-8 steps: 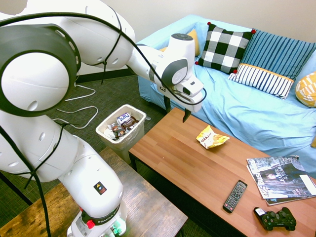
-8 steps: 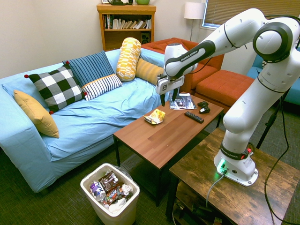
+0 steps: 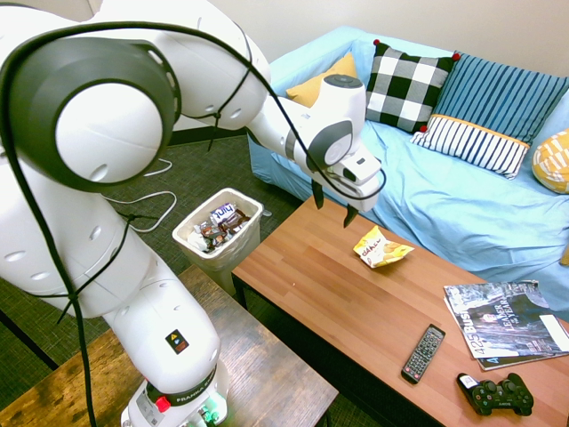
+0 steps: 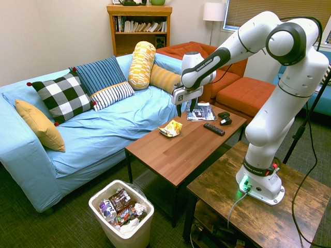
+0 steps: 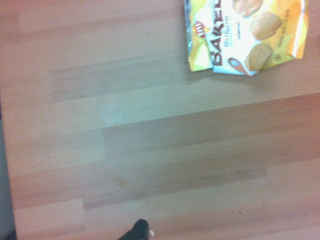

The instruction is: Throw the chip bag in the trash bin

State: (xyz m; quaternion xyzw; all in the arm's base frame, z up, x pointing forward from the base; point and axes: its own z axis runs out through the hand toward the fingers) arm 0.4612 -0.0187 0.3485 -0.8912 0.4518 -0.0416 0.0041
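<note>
2 claw (image 3: 332,201) fingers spread wide, empty, above table (image 3: 338,294).

Yellow foil chip bag (image 3: 382,248): one
White plastic trash bin (image 3: 220,236): one
Black remote control (image 3: 423,353): one
Black game controller (image 3: 496,395): one
Magazines (image 3: 504,334): two, stacked
Sofa cushions: six in the second exterior view

Pincer (image 3: 332,202) points down, fingers apart, empty.
</note>
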